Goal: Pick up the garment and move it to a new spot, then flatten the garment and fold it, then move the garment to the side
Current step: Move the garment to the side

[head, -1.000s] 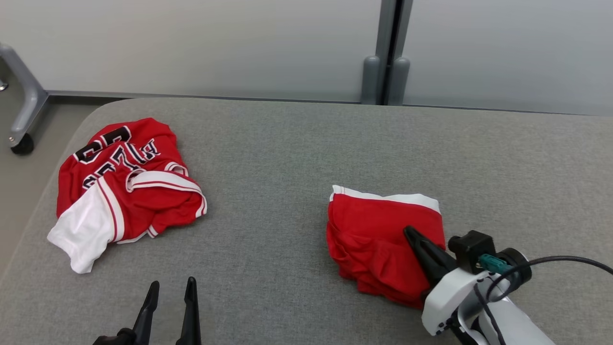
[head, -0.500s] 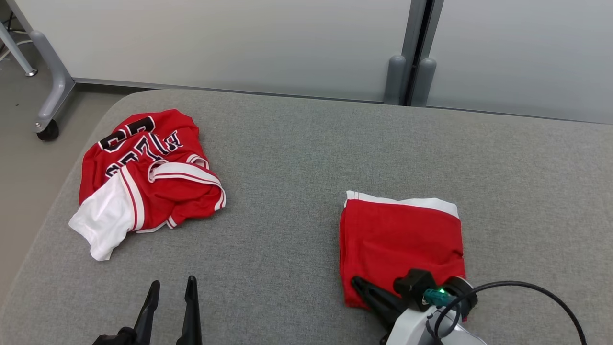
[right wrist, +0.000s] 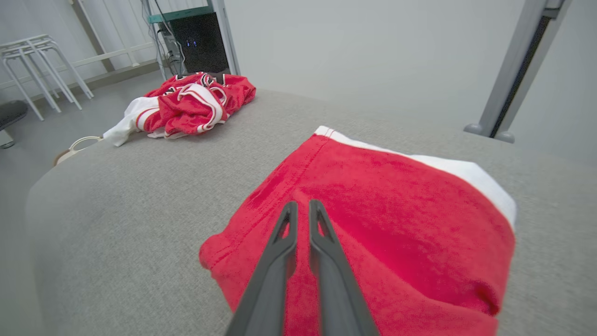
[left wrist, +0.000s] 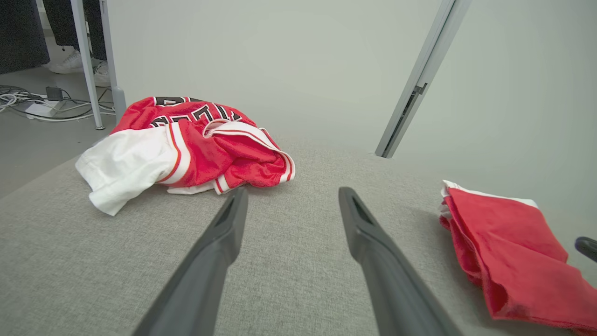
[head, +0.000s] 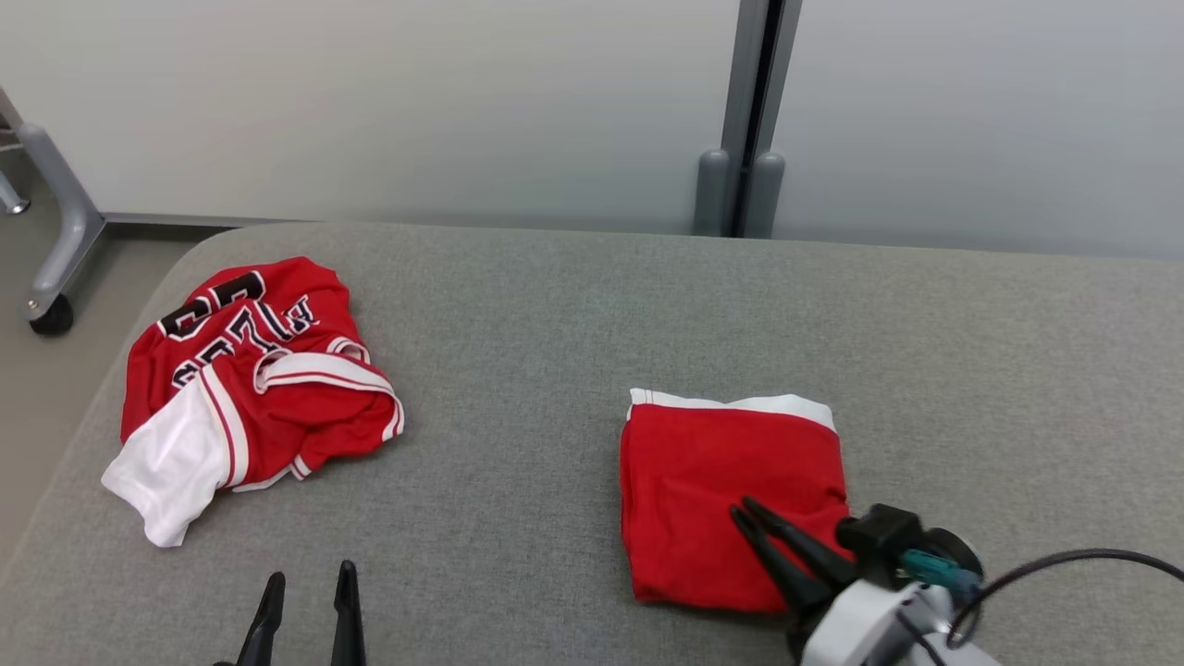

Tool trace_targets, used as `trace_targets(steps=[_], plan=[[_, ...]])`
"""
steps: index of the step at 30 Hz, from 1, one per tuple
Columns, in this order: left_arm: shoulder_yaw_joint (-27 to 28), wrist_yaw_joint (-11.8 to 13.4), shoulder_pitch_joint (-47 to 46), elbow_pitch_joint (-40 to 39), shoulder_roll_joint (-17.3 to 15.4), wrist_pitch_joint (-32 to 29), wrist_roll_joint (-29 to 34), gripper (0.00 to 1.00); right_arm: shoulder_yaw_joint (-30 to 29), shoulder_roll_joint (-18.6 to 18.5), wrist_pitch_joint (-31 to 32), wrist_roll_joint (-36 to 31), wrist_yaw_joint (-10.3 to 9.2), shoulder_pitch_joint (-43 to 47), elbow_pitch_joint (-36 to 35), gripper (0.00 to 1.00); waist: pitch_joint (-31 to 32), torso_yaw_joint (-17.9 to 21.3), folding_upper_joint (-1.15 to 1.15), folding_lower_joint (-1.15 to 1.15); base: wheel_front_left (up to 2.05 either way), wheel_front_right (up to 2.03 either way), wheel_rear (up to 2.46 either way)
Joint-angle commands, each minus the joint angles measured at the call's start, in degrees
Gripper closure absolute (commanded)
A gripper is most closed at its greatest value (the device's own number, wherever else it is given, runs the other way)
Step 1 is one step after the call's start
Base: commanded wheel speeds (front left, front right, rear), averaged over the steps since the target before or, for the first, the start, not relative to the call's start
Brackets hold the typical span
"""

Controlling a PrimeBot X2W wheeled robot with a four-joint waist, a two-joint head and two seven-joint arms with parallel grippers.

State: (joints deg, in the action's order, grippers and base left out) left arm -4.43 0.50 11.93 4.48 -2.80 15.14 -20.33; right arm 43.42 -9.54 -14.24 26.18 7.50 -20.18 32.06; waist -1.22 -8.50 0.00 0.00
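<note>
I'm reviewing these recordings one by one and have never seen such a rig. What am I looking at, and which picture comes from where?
This is a wheeled robot with two arms. One picture looks down from its head. The other two come from cameras on its wrists, looking along each tool's two dark fingers. On the grey padded surface lie a folded red garment and, to the robot's left, a crumpled red-and-white jersey. The left tool is open and empty. The right tool is shut over the folded garment, gripping nothing.
</note>
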Motion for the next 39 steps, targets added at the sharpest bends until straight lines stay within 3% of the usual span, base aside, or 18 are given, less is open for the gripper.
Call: trace_targets(steps=[1, 2, 3, 6, 11, 17, 26, 30, 36, 37, 39], plan=[[0.7, -0.2, 1.3, 0.1, -0.2, 0.0, 0.6, 0.00, -2.5, -1.7, -0.6, -0.6, -0.01, 2.3, -1.4, 0.71, 2.0, 1.4, 0.00, 0.00, 0.00, 0.00, 0.00], [1.2, -0.2, 1.6, 0.0, -0.2, 0.0, 0.8, 0.00, -4.9, -2.5, -0.7, -1.0, -0.01, 3.6, -2.8, 0.54, 2.5, 1.9, 0.00, 0.00, 0.00, 0.00, 0.00], [2.1, -0.3, 2.2, -0.1, -0.2, 0.0, 1.2, 0.00, -10.4, -4.2, -0.9, -2.1, 0.00, 6.4, -5.6, 0.00, 3.2, 2.8, 0.00, 0.00, 0.00, 0.00, 0.00], [3.7, -0.5, 3.7, 0.0, -0.2, 0.0, 2.3, 0.00, -19.2, -6.0, -1.0, -5.1, -0.01, 11.2, -9.9, 0.00, 4.2, 4.1, 0.00, 0.00, 0.00, 0.00, 0.00], [5.3, -1.8, 5.1, 0.5, -0.2, 0.0, 3.9, 0.00, -33.0, -5.1, -1.0, -9.4, 0.00, 19.4, -15.6, 0.00, 5.1, 5.4, 0.00, 0.00, 0.00, 0.00, 0.00], [4.9, -5.0, 4.9, 1.0, -0.2, 0.0, 3.5, 0.00, -40.8, -1.9, -1.0, -12.0, 0.00, 26.0, -17.2, 0.00, 5.5, 5.9, 0.00, 0.00, 0.00, 0.00, 0.00], [5.0, -6.3, 4.0, 1.9, -0.2, 0.0, 3.3, 0.00, -41.1, 0.4, -1.0, -12.4, 0.00, 26.1, -16.1, 0.00, 5.4, 6.6, 0.00, 0.00, 0.00, 0.00, 0.00], [4.6, -6.4, 3.6, 1.8, -0.2, 0.0, 3.2, 0.00, -38.5, 0.4, -0.8, -8.8, 0.00, 23.6, -15.5, 0.00, 4.9, 6.1, 0.00, 0.00, 0.00, 0.00, 0.00], [3.5, -6.6, 2.2, 1.9, -0.2, 0.0, 3.7, 0.00, -32.1, -0.3, 12.6, 5.2, 0.00, 15.8, -16.3, 0.00, 2.8, 4.8, 0.00, 0.00, 0.00, 0.00, 0.00], [3.5, -6.6, 2.2, 1.9, -0.2, 0.0, 3.7, 0.00, -32.1, -0.3, 12.6, 5.2, 0.00, 15.8, -16.3, 0.00, 2.8, 4.8, 0.00, 0.00, 0.00, 0.00, 0.00], [2.7, -6.7, 1.5, 2.1, -0.2, 0.0, 3.8, 0.00, -30.9, -0.9, 18.9, 8.1, 0.00, 13.1, -15.1, 0.00, 1.9, 4.1, 0.00, 0.00, 0.00, 0.00, 0.00]])
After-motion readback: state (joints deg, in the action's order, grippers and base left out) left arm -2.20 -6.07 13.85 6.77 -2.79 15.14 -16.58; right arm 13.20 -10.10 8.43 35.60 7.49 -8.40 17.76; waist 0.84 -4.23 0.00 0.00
